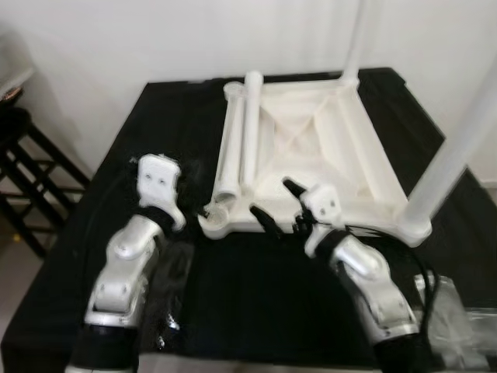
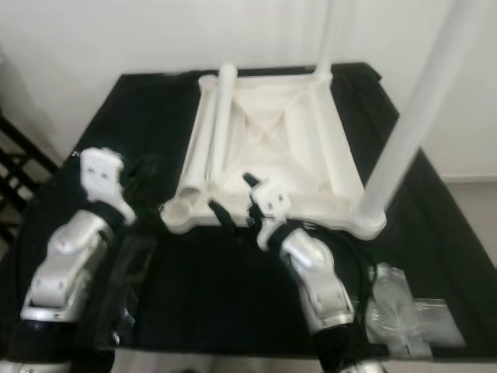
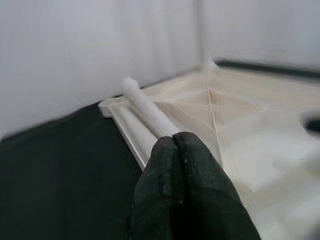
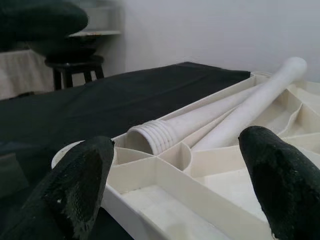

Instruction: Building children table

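Cloth, black and broad (image 1: pixel 233 311), covers the surface before you; on it lies the upturned white plastic square tabletop (image 1: pixel 342 148), ribbed underside up, with two white plastic tube legs standing upright (image 1: pixel 458 148) at its right corners and two loose white legs (image 1: pixel 242 132) lying along its left edge; your right gripper (image 1: pixel 278 203) hovers at the near rim, black fingers spread wide; your left gripper (image 3: pixel 175 165), fingers pressed together, sits just left of the tabletop's near-left corner socket.

Home room — white wall (image 1: pixel 116 39), black stool (image 4: pixel 75 65)
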`<state>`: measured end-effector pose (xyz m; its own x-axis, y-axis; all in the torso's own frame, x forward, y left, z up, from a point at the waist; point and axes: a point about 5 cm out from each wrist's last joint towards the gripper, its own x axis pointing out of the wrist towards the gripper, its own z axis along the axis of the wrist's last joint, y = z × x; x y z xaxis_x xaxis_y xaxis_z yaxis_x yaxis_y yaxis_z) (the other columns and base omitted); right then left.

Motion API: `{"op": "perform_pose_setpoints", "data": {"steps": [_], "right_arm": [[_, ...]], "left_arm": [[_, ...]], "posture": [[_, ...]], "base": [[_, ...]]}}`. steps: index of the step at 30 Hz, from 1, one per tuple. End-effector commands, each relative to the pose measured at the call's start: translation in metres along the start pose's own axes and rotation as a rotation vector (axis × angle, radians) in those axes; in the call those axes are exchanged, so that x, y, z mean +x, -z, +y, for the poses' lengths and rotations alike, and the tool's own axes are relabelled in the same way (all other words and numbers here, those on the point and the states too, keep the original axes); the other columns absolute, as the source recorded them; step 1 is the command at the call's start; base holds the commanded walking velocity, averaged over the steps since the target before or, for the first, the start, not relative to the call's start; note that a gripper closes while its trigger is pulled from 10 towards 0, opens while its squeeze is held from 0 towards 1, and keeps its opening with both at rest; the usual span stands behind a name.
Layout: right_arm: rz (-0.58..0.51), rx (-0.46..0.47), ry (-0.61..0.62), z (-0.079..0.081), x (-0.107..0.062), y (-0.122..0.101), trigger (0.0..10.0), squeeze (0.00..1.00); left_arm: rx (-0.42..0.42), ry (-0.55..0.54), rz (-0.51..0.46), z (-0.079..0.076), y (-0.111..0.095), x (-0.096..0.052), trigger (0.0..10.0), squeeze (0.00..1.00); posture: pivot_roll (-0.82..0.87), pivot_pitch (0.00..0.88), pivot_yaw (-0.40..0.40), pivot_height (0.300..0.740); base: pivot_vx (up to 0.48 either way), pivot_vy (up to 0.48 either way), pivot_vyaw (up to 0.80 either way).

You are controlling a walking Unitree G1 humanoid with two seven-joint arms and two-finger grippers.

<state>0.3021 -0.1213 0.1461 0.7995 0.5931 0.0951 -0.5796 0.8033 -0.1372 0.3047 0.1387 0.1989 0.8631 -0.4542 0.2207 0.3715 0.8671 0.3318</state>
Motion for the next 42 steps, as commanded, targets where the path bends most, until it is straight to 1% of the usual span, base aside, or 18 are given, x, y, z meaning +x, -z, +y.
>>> {"op": "perform_pose_setpoints", "data": {"steps": [1,2,6,9,10,13,18,19,20,23,28,30,32,33,35,36,37,42], "right_arm": [[0.011,0.024,0.000,0.002,0.001,0.003,10.0,0.00],[0.016,0.032,0.015,0.001,0.001,0.003,10.0,0.00],[0.028,0.064,0.067,-0.004,0.002,0.005,10.0,0.00],[0.051,0.085,0.121,-0.009,0.001,0.008,10.0,0.00],[0.058,0.159,0.193,-0.017,-0.001,0.012,10.0,0.00],[0.050,0.193,0.215,-0.019,-0.003,0.012,10.0,0.00],[0.050,0.189,0.217,-0.018,-0.004,0.011,10.0,0.00],[0.049,0.190,0.218,-0.018,-0.004,0.011,10.0,0.00],[0.047,0.190,0.220,-0.018,-0.005,0.011,10.0,0.00],[0.047,0.190,0.222,-0.018,-0.005,0.011,10.0,0.00],[0.054,0.196,0.228,-0.017,-0.004,0.010,10.0,0.00],[0.058,0.198,0.226,-0.016,-0.004,0.010,10.0,0.00],[0.058,0.198,0.225,-0.016,-0.005,0.010,10.0,0.00],[0.058,0.200,0.224,-0.015,-0.005,0.010,10.0,0.00],[0.058,0.208,0.222,-0.015,-0.005,0.010,10.0,0.00],[0.058,0.208,0.222,-0.015,-0.005,0.010,10.0,0.00],[0.058,0.216,0.219,-0.014,-0.005,0.011,10.0,0.00],[0.059,0.227,0.216,-0.013,-0.005,0.011,10.0,0.00]], "left_arm": [[0.078,0.056,0.027,-0.002,0.006,-0.002,10.0,0.00],[0.139,0.127,0.034,-0.004,0.008,-0.001,10.0,1.00],[0.308,0.297,0.054,-0.010,0.011,0.004,10.0,1.00],[0.349,0.355,0.049,-0.014,0.012,0.008,10.0,1.00],[0.438,0.442,0.041,-0.020,0.012,0.016,10.0,1.00],[0.499,0.491,0.035,-0.023,0.013,0.022,10.0,1.00],[0.573,0.529,0.003,-0.025,0.007,0.036,10.0,1.00],[0.616,0.544,0.001,-0.024,0.007,0.039,10.0,1.00],[0.686,0.555,0.009,-0.021,0.007,0.045,10.0,1.00],[0.703,0.557,0.012,-0.019,0.007,0.047,10.0,1.00],[0.850,0.516,0.046,-0.005,0.010,0.056,10.0,1.00],[0.903,0.514,0.097,0.015,0.013,0.055,10.0,0.12],[0.909,0.514,0.115,0.022,0.013,0.054,10.0,0.12],[0.918,0.515,0.137,0.032,0.013,0.051,10.0,0.00],[0.930,0.511,0.167,0.048,0.010,0.046,10.0,0.00],[0.930,0.511,0.167,0.048,0.010,0.046,10.0,0.00],[0.959,0.512,0.196,0.062,0.009,0.042,10.0,0.00],[0.970,0.516,0.217,0.068,0.014,0.039,10.0,0.00]], "posture": [[-0.02,0.095,0.019,0.740],[-0.02,0.096,0.017,0.740],[-0.02,0.097,0.023,0.740],[-0.02,0.099,0.027,0.740],[-0.03,0.101,0.032,0.740],[-0.03,0.102,0.034,0.740],[-0.03,0.105,0.038,0.740],[-0.04,0.110,0.038,0.740],[-0.03,0.111,0.035,0.740],[-0.03,0.111,0.035,0.740],[-0.03,0.112,0.033,0.740],[-0.04,0.114,0.035,0.740],[-0.04,0.114,0.035,0.740],[-0.03,0.116,0.036,0.740],[-0.03,0.118,0.036,0.740],[-0.03,0.118,0.036,0.740],[-0.02,0.120,0.036,0.740],[-0.02,0.122,0.037,0.740]], "base": [[0.000,0.000,0.00],[0.000,0.000,0.00],[0.000,0.000,0.00],[0.000,0.000,0.00],[0.000,0.000,-0.80],[0.000,0.000,-0.80],[0.000,0.000,-0.80],[0.000,0.000,-0.80],[0.000,0.000,-0.80],[0.000,0.000,-0.80],[0.000,0.000,0.00],[0.000,0.000,0.00],[0.000,0.000,0.00],[0.000,0.000,0.00],[0.000,0.000,0.00],[0.000,0.000,0.00],[0.000,0.000,0.00],[0.000,0.000,0.00]]}}
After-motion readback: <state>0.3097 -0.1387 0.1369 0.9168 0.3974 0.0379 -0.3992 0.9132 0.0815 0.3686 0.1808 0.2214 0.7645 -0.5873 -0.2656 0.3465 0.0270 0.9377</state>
